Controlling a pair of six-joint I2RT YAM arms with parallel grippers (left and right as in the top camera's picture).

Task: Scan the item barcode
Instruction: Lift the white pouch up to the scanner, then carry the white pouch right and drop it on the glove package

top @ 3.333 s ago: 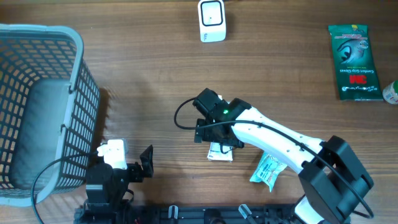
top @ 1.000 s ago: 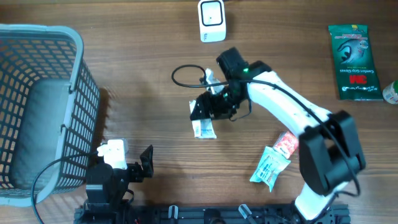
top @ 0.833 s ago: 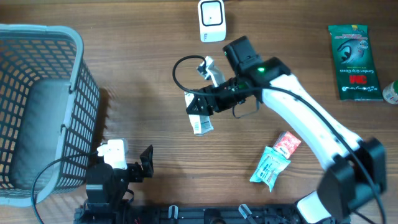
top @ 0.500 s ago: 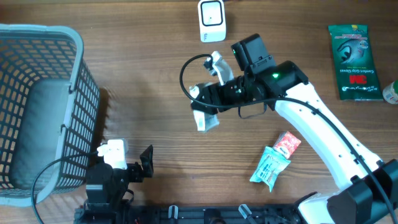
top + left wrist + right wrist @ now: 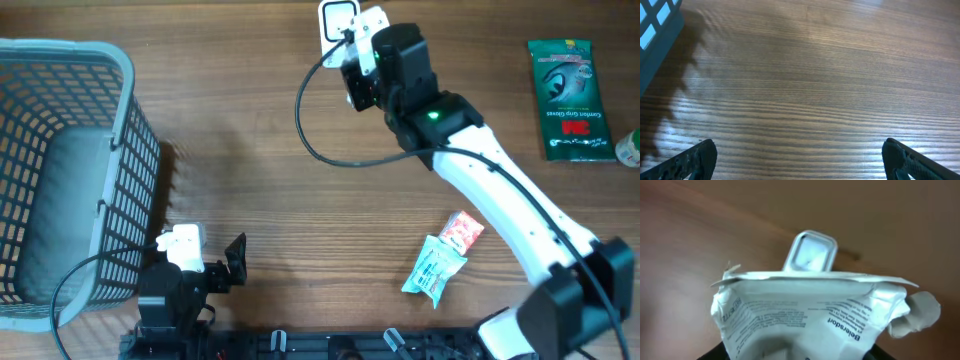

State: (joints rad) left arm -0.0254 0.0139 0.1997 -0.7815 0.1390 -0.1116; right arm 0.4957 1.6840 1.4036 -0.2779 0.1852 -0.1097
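My right gripper is shut on a white printed pouch, which fills the lower half of the right wrist view. Just beyond the pouch's top edge stands the small white scanner, its window facing the pouch. From overhead, the right gripper is at the far middle of the table, right by the scanner, and the arm hides the pouch. My left gripper hangs open over bare wood near the front left.
A grey plastic basket fills the left side; its corner shows in the left wrist view. A green 3M packet and a bottle lie at far right. A red packet and a teal packet lie front right.
The right arm lifted the pouch off the middle of the table and carried it to the far side, up to the scanner. The left arm has not moved.
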